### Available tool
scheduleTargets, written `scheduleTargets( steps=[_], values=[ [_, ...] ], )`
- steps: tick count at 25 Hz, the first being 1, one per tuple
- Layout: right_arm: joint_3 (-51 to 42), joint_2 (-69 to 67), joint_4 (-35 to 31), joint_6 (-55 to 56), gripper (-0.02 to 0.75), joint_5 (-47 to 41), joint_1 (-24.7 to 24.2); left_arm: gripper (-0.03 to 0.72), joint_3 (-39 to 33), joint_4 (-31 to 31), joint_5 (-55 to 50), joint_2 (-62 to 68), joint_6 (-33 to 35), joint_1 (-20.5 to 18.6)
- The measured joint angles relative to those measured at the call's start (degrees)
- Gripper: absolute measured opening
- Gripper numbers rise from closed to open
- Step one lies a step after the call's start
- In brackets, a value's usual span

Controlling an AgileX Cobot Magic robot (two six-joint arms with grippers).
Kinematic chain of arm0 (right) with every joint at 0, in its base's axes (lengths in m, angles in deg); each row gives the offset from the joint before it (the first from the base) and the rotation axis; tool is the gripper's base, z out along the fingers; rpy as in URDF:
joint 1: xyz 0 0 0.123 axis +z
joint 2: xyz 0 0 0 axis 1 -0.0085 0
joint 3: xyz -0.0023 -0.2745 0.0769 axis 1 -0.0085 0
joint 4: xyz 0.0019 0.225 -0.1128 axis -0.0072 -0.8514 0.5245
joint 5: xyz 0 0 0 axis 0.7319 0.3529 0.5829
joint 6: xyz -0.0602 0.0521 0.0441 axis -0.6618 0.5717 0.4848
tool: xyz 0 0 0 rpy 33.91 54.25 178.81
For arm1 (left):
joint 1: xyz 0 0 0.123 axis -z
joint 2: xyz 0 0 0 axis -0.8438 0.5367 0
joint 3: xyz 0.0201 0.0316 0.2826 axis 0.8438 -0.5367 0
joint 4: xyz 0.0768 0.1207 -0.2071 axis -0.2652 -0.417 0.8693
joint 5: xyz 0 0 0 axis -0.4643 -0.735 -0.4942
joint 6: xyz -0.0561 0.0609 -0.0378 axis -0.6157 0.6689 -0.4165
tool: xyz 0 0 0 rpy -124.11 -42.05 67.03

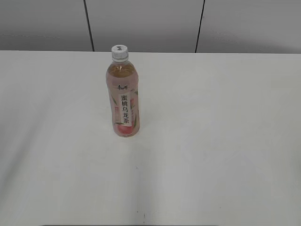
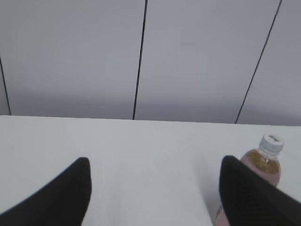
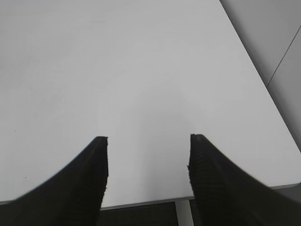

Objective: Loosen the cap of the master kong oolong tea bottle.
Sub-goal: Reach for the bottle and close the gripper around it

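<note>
The master kong oolong tea bottle (image 1: 123, 96) stands upright on the white table, left of centre, pink label with black characters facing me. Its white ribbed cap (image 1: 119, 51) is on the neck. Neither gripper shows in the exterior view. In the left wrist view the bottle (image 2: 261, 165) and its cap (image 2: 272, 143) stand at the right, partly behind the right finger. My left gripper (image 2: 155, 165) is open and empty, the bottle outside its jaws. My right gripper (image 3: 148, 140) is open and empty over bare table, with no bottle in its view.
The white table (image 1: 211, 141) runs back to a grey panelled wall (image 1: 146, 23) with dark seams. In the right wrist view the table's edge (image 3: 146, 202) and a white leg (image 3: 182, 213) show below the fingers, and its right edge runs along the wall.
</note>
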Motion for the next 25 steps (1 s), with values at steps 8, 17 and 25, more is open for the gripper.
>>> scheduleTargets(
  steps=[8,17,25],
  values=[
    [0.0,0.0,0.0,0.0,0.42,0.0,0.0,0.455,-6.2,1.8,19.1,16.9,0.0,4.9],
    [0.0,0.0,0.0,0.0,0.42,0.0,0.0,0.46,-7.0,-11.0,39.3,42.9,0.0,24.3],
    [0.0,0.0,0.0,0.0,0.42,0.0,0.0,0.617,-7.0,-12.9,55.7,59.9,-2.6,27.0]
  ],
)
